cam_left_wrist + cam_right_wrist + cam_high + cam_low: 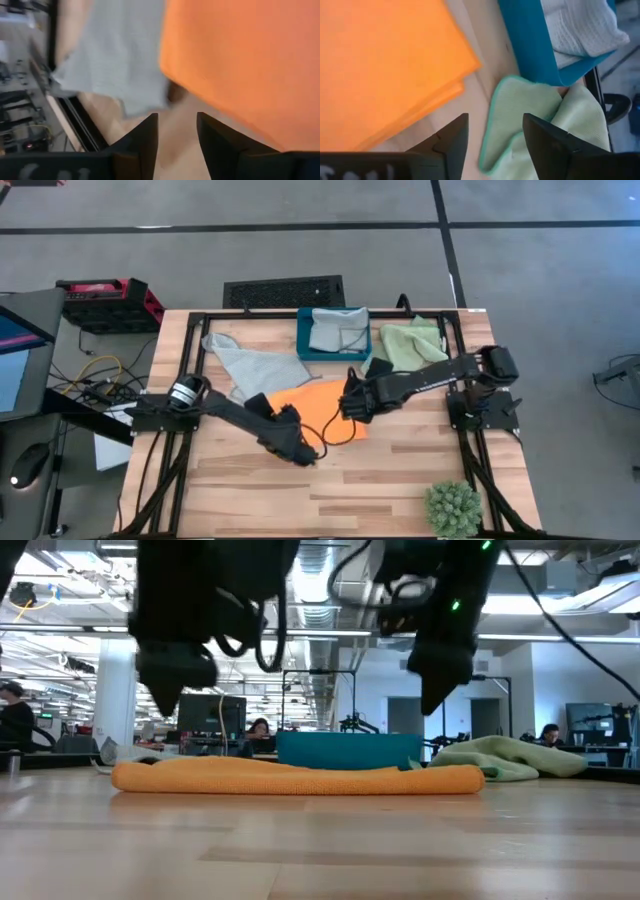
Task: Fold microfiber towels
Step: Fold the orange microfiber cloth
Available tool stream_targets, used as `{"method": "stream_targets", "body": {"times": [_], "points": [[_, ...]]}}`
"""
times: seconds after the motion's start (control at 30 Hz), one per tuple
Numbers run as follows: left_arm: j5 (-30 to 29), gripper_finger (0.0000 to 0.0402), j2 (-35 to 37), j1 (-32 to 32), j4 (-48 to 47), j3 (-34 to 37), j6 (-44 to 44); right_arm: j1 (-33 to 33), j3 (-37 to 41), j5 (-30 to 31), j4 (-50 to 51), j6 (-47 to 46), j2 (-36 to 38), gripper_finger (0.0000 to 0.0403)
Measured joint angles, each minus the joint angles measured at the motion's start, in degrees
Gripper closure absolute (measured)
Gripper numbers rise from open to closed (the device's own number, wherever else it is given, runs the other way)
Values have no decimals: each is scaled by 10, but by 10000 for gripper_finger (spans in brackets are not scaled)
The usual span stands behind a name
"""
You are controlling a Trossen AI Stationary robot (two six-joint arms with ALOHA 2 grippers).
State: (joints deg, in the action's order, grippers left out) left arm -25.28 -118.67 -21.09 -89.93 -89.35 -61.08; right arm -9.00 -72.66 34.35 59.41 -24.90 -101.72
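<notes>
Orange towel (322, 408) lies folded on the counter (400, 480), mid-surface, layered edges showing in my right wrist view (385, 70). From the low view it sits as a flat, long roll (300, 778) on the wood.

My left jaws (177, 145) are released, fingers apart with nothing between them, hovering above the counter at the orange towel's near-left edge (292, 442). My right jaws (495, 145) are also released and empty, hanging over the towel's right side (352, 402). In the low view both grippers are clear of the cloth, not touching it.

Pale blue-grey towel (255, 367) spread loose on the counter, left of the teal box (305, 345), its edge meeting the orange one; also seen past my left fingers (115, 65).

Second pale towel (335, 332) sits inside the teal box (530, 45).

Light green towel (410, 343) crumpled just right of the box, touching its side (530, 120).

Spiky green plant ball (452, 507) at the counter's near-right corner, well apart from the towels.
</notes>
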Motion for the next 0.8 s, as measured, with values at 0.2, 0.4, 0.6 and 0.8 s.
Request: {"method": "stream_targets", "body": {"times": [0.2, 0.4, 0.6, 0.8], "points": [[74, 283, 0, -50, 29, -2, 21, -68, 0, 0, -2, -12, 55, 200], [97, 289, 0, -82, 173, -2, 116, -122, 0, 2, -28, -21, 93, 206], [64, 290, 0, -110, 217, -2, 187, -154, 0, 0, -29, -21, 99, 209], [-6, 290, 0, -134, 215, -2, 235, -178, 0, 1, -43, -21, 95, 209]]}}
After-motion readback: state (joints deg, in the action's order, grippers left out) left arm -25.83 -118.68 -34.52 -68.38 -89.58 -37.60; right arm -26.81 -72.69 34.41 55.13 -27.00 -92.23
